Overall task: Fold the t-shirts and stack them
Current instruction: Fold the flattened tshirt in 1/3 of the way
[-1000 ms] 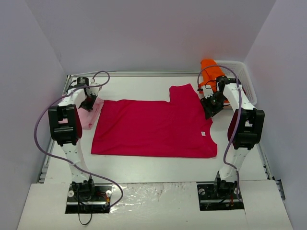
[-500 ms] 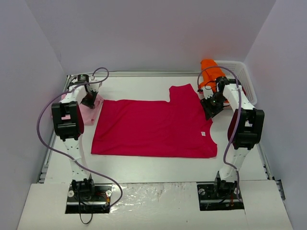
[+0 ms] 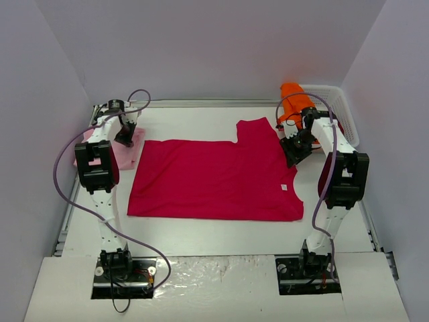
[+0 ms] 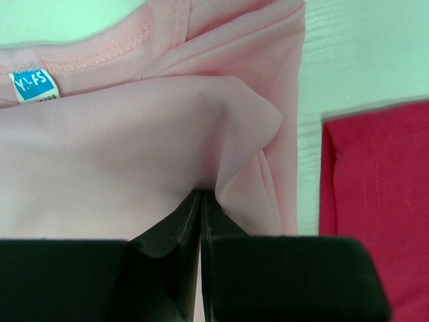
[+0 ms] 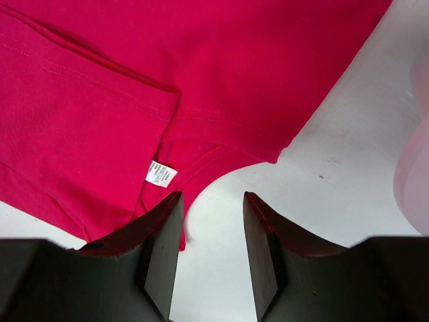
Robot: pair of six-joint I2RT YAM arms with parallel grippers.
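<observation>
The left arm (image 3: 107, 221) and right arm (image 3: 322, 221) are being shown as white with black joints (image 3: 96, 169), lilac cables (image 3: 55, 182) being trailed.

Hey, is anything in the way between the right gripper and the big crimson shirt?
Nothing visible. The right gripper hangs open just above the neckline of the crimson shirt, with the orange cloth and white basket beside it.

Robotics lab test cell, plain white enclosure walls (image 3: 201, 47) on three sides, white bench (image 3: 201, 231), left arm (image 3: 97, 168) and right arm (image 3: 343, 178) bolted at its near edge, loose purple cables (image 3: 64, 194) trailing
</observation>
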